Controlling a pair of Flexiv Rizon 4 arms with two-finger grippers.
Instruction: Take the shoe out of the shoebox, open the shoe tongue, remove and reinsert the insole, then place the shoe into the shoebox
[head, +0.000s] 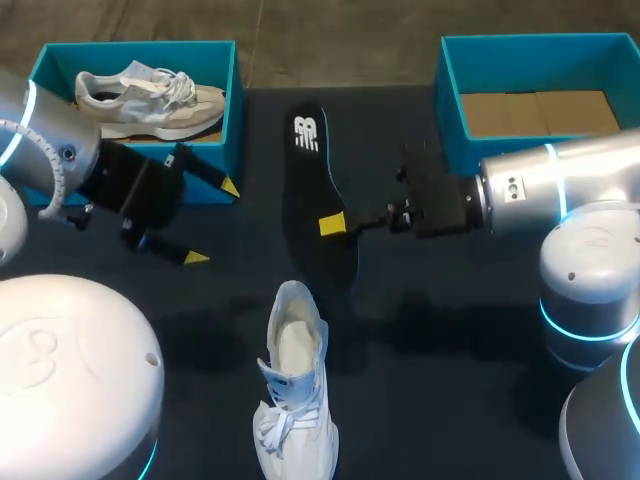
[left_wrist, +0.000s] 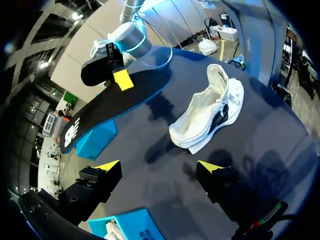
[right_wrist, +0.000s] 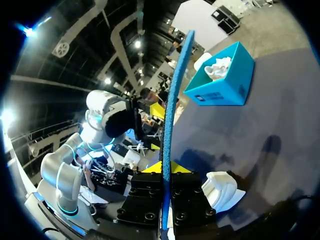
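A black insole (head: 318, 190) hangs over the middle of the table, and my right gripper (head: 333, 224) is shut on its edge. In the right wrist view the insole (right_wrist: 172, 100) stands edge-on, blue along that side, between the gripper's (right_wrist: 164, 169) yellow tips. Nearer the front edge a white shoe (head: 293, 390) lies on the table with its tongue open. My left gripper (head: 213, 222) is open and empty beside the left shoebox (head: 232, 130). In its own view the left gripper (left_wrist: 159, 166) points toward the shoe (left_wrist: 210, 115) and the insole (left_wrist: 115, 107).
The teal left shoebox holds a second, beige shoe (head: 150, 100). An empty teal shoebox (head: 450, 110) with a cardboard floor stands at the back right, just behind my right arm. My robot's white bases crowd both front corners.
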